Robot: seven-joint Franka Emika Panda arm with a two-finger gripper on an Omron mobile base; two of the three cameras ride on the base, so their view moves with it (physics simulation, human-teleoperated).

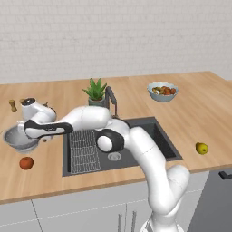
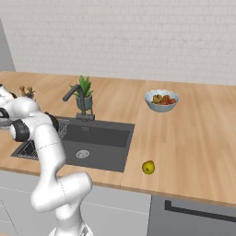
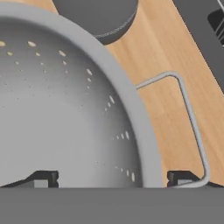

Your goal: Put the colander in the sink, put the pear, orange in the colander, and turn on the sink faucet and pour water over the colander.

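The sink (image 2: 99,138) lies at the centre-left, its wire grid rack (image 2: 32,148) partly hidden behind the white arm (image 2: 44,138) at 9 o'clock. The sink faucet (image 2: 78,102) stands at the basin's 12 o'clock edge, a potted plant (image 2: 84,94) just behind it. The pear (image 2: 148,167) rests on the wooden counter (image 2: 193,138) at the basin's 4 o'clock. A pale fruit bowl (image 2: 161,100) sits at 1 o'clock.

colander (image 1: 18,138) left of sink (image 1: 163,136) (orange (image 1: 26,162) nearer)
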